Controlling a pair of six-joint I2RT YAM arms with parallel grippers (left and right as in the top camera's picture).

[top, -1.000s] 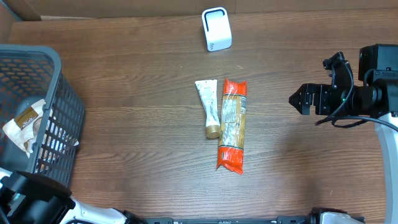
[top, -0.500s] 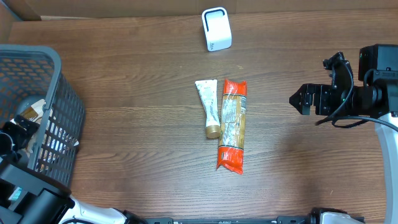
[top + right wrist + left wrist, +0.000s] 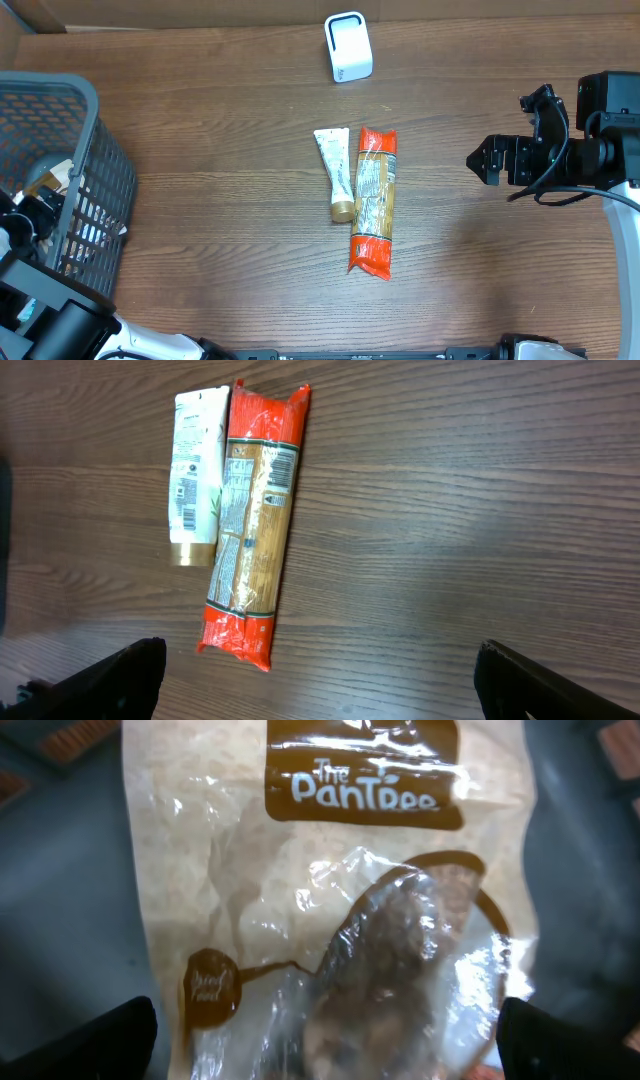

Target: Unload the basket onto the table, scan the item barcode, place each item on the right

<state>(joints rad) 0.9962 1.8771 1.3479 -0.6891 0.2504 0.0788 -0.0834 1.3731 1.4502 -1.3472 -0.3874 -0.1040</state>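
A: What had changed on the left?
B: The left gripper (image 3: 38,212) had come in over the basket (image 3: 80,100), fingers spread wide with nothing pinched. The right gripper (image 3: 480,160) had stayed put, also spread.
A: And the wrist views?
B: The left one showed a "The PanTree" snack bag (image 3: 330,920) right beneath its fingers, which overhead barely caught. The right showed printed labels on the pasta packet (image 3: 250,520) and tube (image 3: 196,465) — side by side, ahead of that gripper.

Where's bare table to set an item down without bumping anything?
Wide bare table lies between the basket and the tube, and between the pasta pack and the right gripper. The near edge below the pasta is bare. Crowded: mid-table, where tube and pasta lie side by side.
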